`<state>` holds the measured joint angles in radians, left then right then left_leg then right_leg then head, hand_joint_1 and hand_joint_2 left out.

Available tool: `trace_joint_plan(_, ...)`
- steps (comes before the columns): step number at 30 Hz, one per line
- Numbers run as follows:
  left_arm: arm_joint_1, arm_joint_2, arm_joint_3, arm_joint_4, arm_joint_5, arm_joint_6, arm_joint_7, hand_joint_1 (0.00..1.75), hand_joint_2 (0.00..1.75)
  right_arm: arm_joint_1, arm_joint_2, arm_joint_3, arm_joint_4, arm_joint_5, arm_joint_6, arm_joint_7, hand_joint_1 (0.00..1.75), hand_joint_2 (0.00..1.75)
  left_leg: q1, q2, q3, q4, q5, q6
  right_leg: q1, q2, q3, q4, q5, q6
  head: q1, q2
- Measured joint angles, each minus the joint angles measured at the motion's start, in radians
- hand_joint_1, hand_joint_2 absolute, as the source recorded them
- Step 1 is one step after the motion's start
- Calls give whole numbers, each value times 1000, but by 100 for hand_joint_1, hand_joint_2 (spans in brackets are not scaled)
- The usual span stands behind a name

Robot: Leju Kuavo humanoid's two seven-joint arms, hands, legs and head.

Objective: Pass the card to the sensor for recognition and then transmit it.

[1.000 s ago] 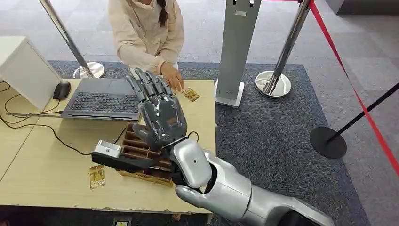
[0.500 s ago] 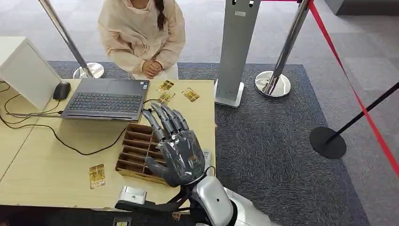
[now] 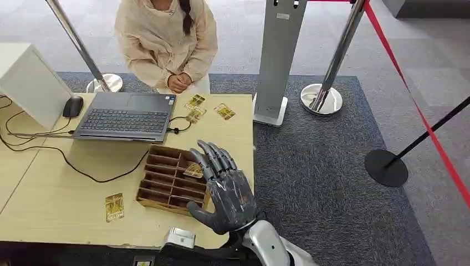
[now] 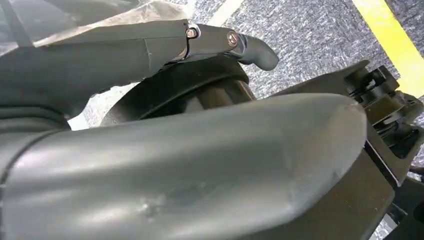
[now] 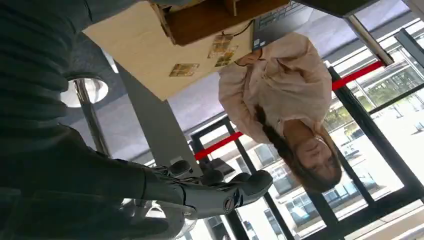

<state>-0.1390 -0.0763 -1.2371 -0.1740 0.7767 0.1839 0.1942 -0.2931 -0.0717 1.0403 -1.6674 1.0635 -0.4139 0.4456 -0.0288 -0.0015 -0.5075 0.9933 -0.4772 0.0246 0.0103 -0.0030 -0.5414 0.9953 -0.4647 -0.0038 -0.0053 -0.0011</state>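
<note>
Several gold-patterned cards lie on the wooden table (image 3: 66, 183): one card (image 3: 115, 206) near the front edge, one card (image 3: 193, 170) inside the wooden divided box (image 3: 166, 183), and three cards (image 3: 195, 101) at the far edge by the laptop. My right hand (image 3: 224, 189) hovers over the table's front right corner beside the box, fingers spread, holding nothing. In the right wrist view its fingers (image 5: 220, 192) stretch out bare, with the far cards (image 5: 183, 69) beyond. My left hand (image 4: 175, 165) hangs over the carpet with a finger (image 4: 250, 47) straight and nothing in it.
A person (image 3: 166, 44) sits behind the table with hands clasped. An open laptop (image 3: 124, 115), a mouse (image 3: 72, 105), a white box (image 3: 27, 80) and cables sit on the left. A grey kiosk post (image 3: 277, 61) and barrier stanchions (image 3: 324, 94) stand to the right.
My right hand has drawn back from above the laptop and box toward the front right corner. The person's hand has left the cards and is clasped again.
</note>
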Motion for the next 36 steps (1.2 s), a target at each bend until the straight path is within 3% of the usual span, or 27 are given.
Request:
trace_joint_plan(14, 0, 5, 0, -2, 5, -6, 9, 0, 0, 39, -27, -6, -2, -70, 1, -20, 0, 175, 0, 0, 0, 0, 0, 0, 0, 0, 0, 0, 0, 0, 0, 0)
trace_joint_plan(23, -2, 5, 0, -2, 4, -6, 18, 0, 0, 72, -34, -4, 21, -185, -24, -76, 0, 175, 0, 0, 0, 0, 0, 0, 0, 0, 0, 0, 0, 0, 0, 0)
trace_joint_plan(32, -2, 5, 0, -2, -1, -6, 22, 0, 0, 83, -32, 6, 56, -217, -39, -108, 0, 175, 0, 0, 0, 0, 0, 0, 0, 0, 0, 0, 0, 0, 0, 0)
trace_joint_plan(34, -2, 5, 0, -2, -3, -6, 24, 0, 0, 82, -29, 7, 62, -222, -38, -113, 5, 175, 0, 0, 0, 0, 0, 0, 0, 0, 1, 0, 0, 0, 0, 0)
trace_joint_plan(36, -2, 5, 0, -2, -5, -7, 29, 0, 0, 80, -23, 9, 69, -227, -36, -121, 21, 175, 0, 0, 0, 0, 0, 0, 0, 0, 1, 0, 0, 0, 0, 0)
